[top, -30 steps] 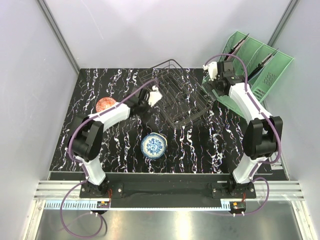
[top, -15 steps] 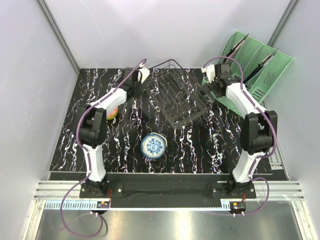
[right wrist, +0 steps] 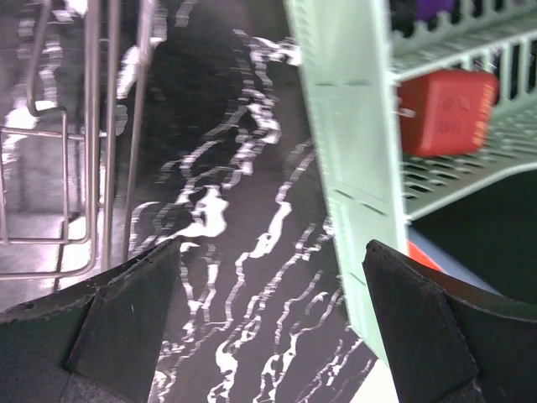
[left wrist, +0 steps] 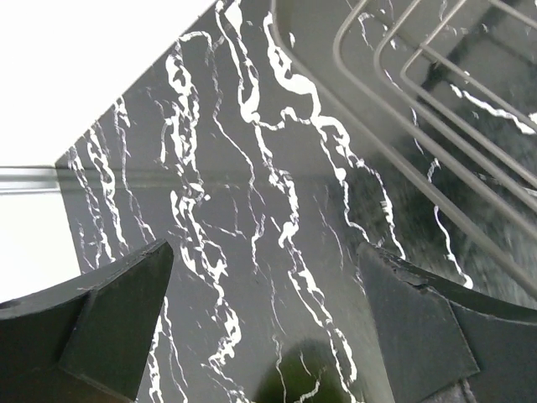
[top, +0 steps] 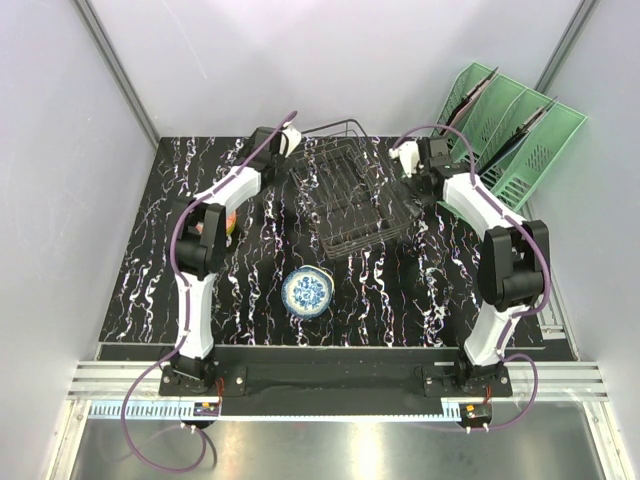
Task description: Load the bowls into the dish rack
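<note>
The dish rack (top: 352, 197), a dark wire basket, stands at the back middle of the table with nothing in it. A white bowl with a blue floral pattern (top: 307, 291) sits in front of it. A second bowl (top: 231, 222) peeks out from behind my left arm's elbow, mostly hidden. My left gripper (top: 286, 139) hovers open by the rack's back left corner, with rack wires (left wrist: 419, 75) in the upper right of its wrist view and bare table between its fingers (left wrist: 126, 319). My right gripper (top: 407, 160) hangs open between the rack wires (right wrist: 84, 168) and a green organiser.
The mint-green slotted organiser (top: 505, 130) stands at the back right; its wall (right wrist: 352, 126) is close to my right finger, and a red object (right wrist: 445, 109) lies inside it. White walls close the table's back and sides.
My left arm swung from the table's left middle to the back, beside the rack's back left corner. My right gripper moved down, between the organiser and the rack. Both stayed open.
</note>
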`<state>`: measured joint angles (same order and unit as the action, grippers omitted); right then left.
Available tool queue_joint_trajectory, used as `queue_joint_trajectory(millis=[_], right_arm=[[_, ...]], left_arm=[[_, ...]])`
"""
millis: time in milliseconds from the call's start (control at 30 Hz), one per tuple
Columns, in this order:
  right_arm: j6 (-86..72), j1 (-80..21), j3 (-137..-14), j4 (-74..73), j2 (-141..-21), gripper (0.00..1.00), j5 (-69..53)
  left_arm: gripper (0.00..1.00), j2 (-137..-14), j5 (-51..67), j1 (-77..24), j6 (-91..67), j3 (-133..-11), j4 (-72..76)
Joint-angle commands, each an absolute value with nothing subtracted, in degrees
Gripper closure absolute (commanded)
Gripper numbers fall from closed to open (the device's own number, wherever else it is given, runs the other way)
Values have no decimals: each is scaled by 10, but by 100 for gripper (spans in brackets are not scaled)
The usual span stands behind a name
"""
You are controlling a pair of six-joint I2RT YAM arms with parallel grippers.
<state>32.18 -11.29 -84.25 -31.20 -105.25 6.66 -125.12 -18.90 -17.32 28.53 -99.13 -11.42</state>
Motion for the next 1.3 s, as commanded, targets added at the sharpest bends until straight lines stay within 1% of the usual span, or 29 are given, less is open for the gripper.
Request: queue_joint_trajectory(millis=[0, 233, 667, 967, 1267], right_arm=[[321, -155, -824, -321, -1026, 0, 22], [316, -188, -817, -327, -1018, 0, 21], [309, -223, -816, -334, -1009, 0, 19], [308, -226, -855, -333, -1048, 0, 42], [307, -226, -902, -326, -1097, 0, 74]], left_arm=[[1, -1264, -199, -176, 296, -1029, -97], [1, -1278, -204, -175, 301, -1056, -105], [1, -1340, -202, -178, 303, -1133, -141], [1, -1363, -207, -186, 298, -1164, -143], [1, -1325, -203, -189, 297, -1119, -132]])
